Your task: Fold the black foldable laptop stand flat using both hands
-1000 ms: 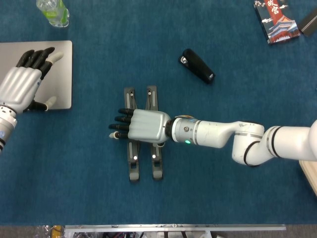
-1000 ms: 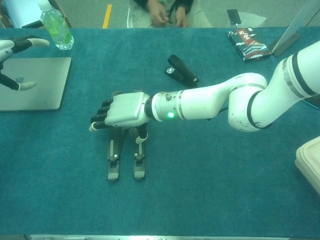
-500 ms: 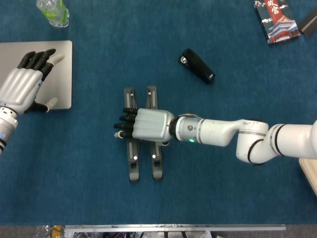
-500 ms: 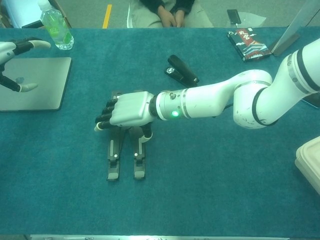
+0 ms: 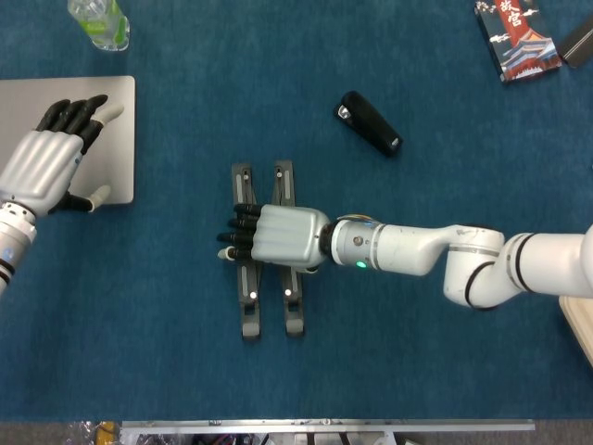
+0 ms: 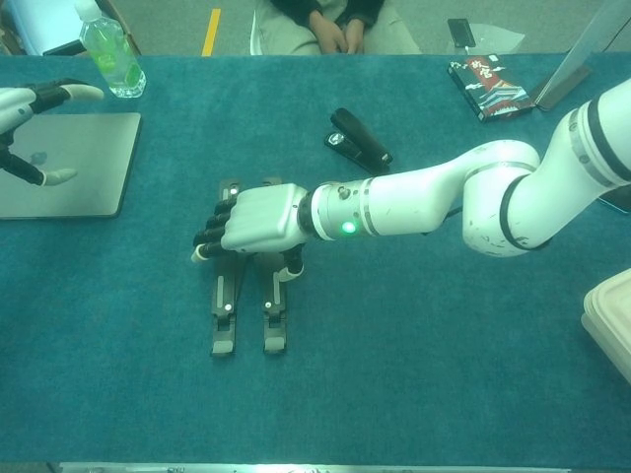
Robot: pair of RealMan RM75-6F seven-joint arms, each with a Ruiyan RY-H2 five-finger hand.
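Observation:
The black laptop stand [image 5: 248, 315] lies on the blue cloth as two near-parallel rails running toward me, also seen in the chest view [image 6: 224, 315]. My right hand [image 5: 278, 234] lies palm down across the middle of both rails. Its fingers [image 5: 237, 232] curl down over the outer side of the left rail, and the thumb sits by the right rail [image 6: 292, 268]. The middle of the stand is hidden under the palm [image 6: 258, 219]. My left hand [image 5: 42, 167] hovers far to the left over a grey laptop [image 5: 111, 158], fingers spread and holding nothing.
A black stapler-like object [image 5: 369, 123] lies behind and right of the stand. A green bottle [image 5: 97, 20] stands at the back left, a printed box [image 5: 516, 37] at the back right. A white container [image 6: 611, 315] sits at the right edge. A person's hands [image 6: 330, 30] show beyond the table.
My right hand has drawn back a little to the right along the stand and its fingers are curled about as before. The stand and my left hand have hardly moved.

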